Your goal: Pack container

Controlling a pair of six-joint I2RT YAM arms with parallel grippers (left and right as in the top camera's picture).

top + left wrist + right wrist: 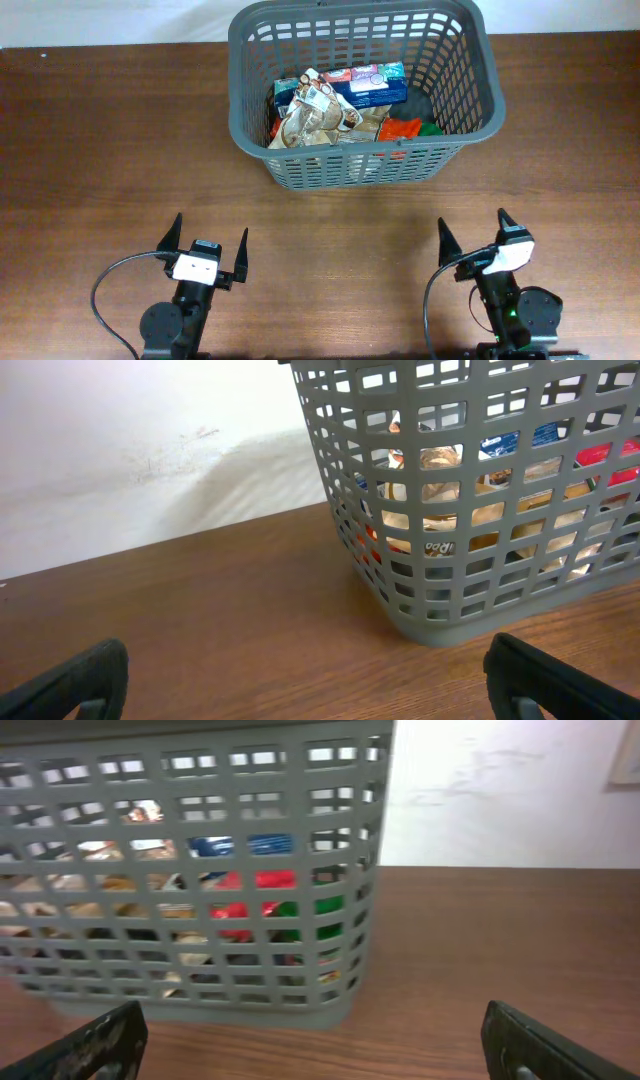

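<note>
The container, a dark grey slotted basket (463,130), stands at the table's far middle. It holds several grocery packets: a blue box (370,85), a beige bag (315,115) and a red-and-green packet (405,128). The basket also shows in the left wrist view (450,620) and the right wrist view (200,1010), packets visible through the slots. My left gripper (207,250) is open and empty near the front left, well short of the basket. My right gripper (473,236) is open and empty near the front right.
The brown wooden table (100,150) runs out to both sides of the basket. A white wall (120,440) stands behind the table's far edge. Cables loop beside each arm base at the front edge.
</note>
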